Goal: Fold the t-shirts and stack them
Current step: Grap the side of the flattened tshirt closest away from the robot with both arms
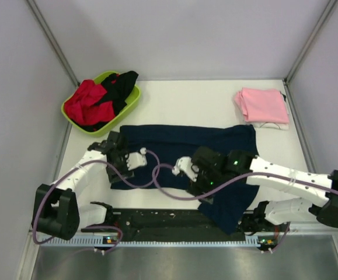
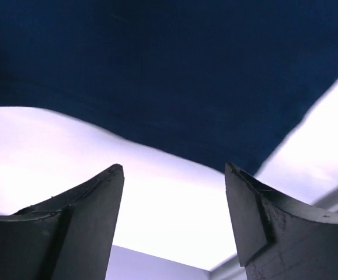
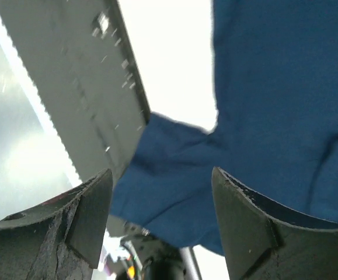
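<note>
A dark navy t-shirt (image 1: 186,146) lies spread across the middle of the table, and one end (image 1: 230,204) droops over the near edge. My left gripper (image 1: 117,153) stands open at the shirt's left edge, with the navy cloth (image 2: 169,76) just beyond its empty fingers (image 2: 174,169). My right gripper (image 1: 204,192) is open too, over the shirt's near part. Nothing is between its fingers (image 3: 161,172), and the cloth (image 3: 274,105) lies past them. A folded light pink t-shirt (image 1: 262,105) rests at the back right. A red t-shirt (image 1: 84,102) and a black one (image 1: 119,84) are bunched in the basin.
The lime green basin (image 1: 69,112) sits at the back left corner. A dark rail (image 1: 174,221) runs along the table's near edge between the arm bases. Pale walls close in the table on the left, right and back.
</note>
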Controlling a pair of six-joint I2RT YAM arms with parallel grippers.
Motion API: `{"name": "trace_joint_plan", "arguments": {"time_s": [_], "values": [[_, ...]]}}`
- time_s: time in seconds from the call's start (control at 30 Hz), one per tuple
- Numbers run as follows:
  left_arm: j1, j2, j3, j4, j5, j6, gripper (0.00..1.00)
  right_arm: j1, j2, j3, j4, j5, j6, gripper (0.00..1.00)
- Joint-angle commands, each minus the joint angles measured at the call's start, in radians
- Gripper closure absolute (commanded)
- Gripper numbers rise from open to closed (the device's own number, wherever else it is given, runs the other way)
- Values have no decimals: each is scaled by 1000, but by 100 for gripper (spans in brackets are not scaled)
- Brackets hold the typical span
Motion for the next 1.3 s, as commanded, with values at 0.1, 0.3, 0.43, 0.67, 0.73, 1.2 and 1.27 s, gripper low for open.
{"name": "trace_joint_plan", "arguments": {"time_s": [0.1, 0.3, 0.43, 0.67, 0.73, 1.2, 1.27], "values": [[10, -59, -191, 86, -103, 13, 20, 119, 148, 89, -168, 120, 264, 35], [8, -1, -198, 167, -66, -6, 21, 189, 8, -119, -119, 189, 767, 36], [8, 57, -200, 198, -106, -16, 42, 218, -48, -329, 99, 157, 869, 32], [8, -15, -200, 195, -89, -16, 100, 272, 101, -374, 154, 230, 875, 31], [8, -12, -180, 184, -92, -51, 100, 272, 131, -399, 170, 253, 878, 33], [8, 0, 18, 77, -150, -90, 100, -6, -13, -221, -34, 375, 625, 100], [8, 45, 73, 94, -156, -91, 100, -186, -13, -183, -7, 250, 530, 100]]}}
